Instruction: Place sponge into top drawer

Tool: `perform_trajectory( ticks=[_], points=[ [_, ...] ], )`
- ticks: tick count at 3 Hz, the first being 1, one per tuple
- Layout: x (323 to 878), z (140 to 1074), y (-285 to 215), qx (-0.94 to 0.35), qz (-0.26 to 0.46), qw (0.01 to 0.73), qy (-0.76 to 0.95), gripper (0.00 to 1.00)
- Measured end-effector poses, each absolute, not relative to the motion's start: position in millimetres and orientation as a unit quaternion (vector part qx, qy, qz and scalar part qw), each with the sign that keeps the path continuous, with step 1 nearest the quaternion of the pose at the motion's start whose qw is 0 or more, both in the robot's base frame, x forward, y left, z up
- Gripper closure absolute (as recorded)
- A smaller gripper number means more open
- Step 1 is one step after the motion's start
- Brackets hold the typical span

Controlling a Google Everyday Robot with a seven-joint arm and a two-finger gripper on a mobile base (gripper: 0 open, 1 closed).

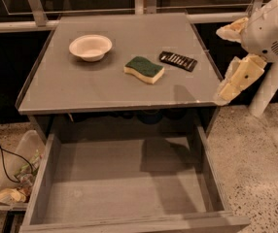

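**Clerk:** Item: sponge (144, 69). Location, orientation?

**Checker:** On the cabinet top (105, 89), right of centre. It lies flat, green face up. Its long axis runs roughly left to right, the right end slightly nearer the front edge. It sits between the white bowl (90, 47) and the black ribbed packet (178, 60), touching neither.

**Clerk:** Item: top drawer (38, 178).

**Checker:** Pulled out below the cabinet top. The sponge is not in it.

**Clerk:** Item: gripper (229, 89).

**Checker:** Off the cabinet's right edge, angled downward, well apart from the sponge. It holds nothing visible. It is spread open.
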State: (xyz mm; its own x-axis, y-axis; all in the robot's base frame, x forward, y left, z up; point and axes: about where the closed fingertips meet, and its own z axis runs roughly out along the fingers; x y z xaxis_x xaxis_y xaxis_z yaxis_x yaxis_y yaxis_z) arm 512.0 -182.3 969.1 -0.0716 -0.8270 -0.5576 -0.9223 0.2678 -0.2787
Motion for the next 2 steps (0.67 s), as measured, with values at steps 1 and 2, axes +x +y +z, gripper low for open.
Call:
perform_trajectory(
  ticks=[1,2],
  points=[
    [512,969,-182,-0.601,0.074,0.322,0.728,0.00],
    [517,963,-169,-0.601,0.088,0.333,0.721,0.00]
  ],
)
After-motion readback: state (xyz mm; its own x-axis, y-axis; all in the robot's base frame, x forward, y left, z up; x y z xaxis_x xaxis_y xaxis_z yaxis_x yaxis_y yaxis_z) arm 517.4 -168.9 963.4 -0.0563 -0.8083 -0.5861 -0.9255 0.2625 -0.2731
